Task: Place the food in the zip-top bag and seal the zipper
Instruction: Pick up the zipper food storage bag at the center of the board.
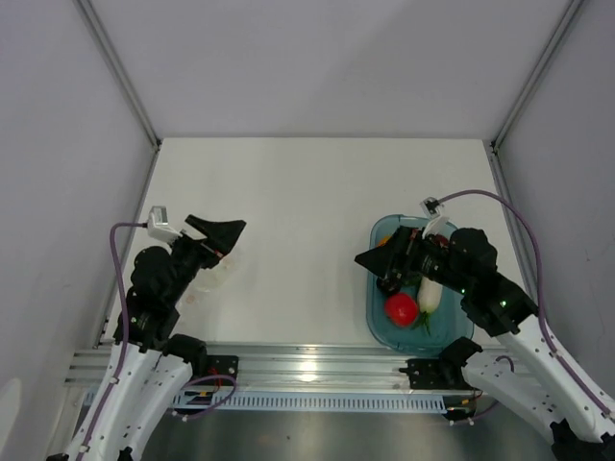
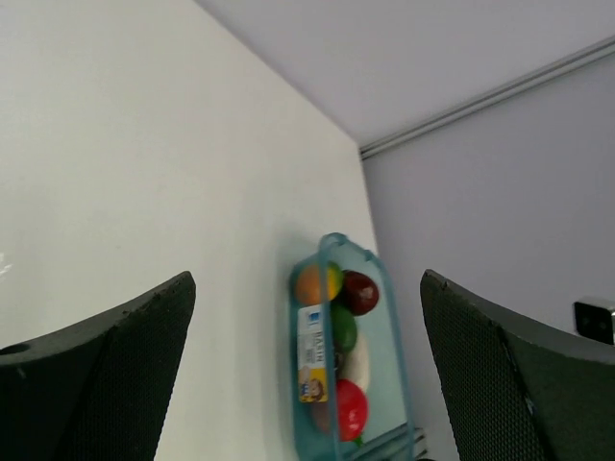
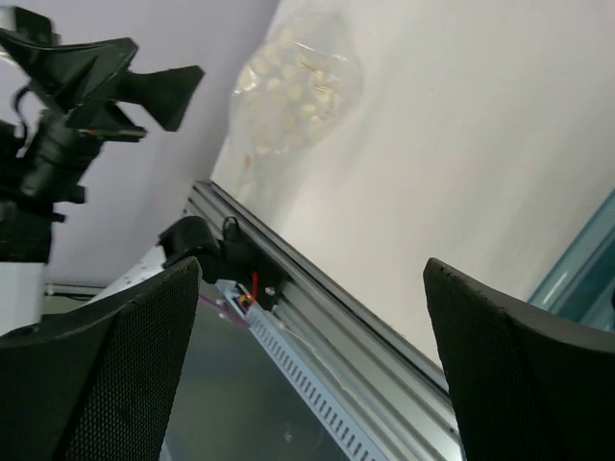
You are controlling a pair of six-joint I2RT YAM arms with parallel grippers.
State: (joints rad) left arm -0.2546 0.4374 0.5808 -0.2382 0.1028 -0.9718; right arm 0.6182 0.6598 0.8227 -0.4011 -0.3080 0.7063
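Toy food (image 1: pixel 402 308) in teal tray (image 1: pixel 379 332), clear crinkly zip-top bag (image 3: pixel 298 96) flat, well apart

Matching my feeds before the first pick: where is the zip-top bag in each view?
Top external: zip-top bag at lower left, partly under the left arm.
Left wrist: not recognisable in it.
Right wrist: zip-top bag at top centre.
Shared landmark: teal tray, at right in top external, bottom centre in left wrist, a sliver at the right edge in right wrist.
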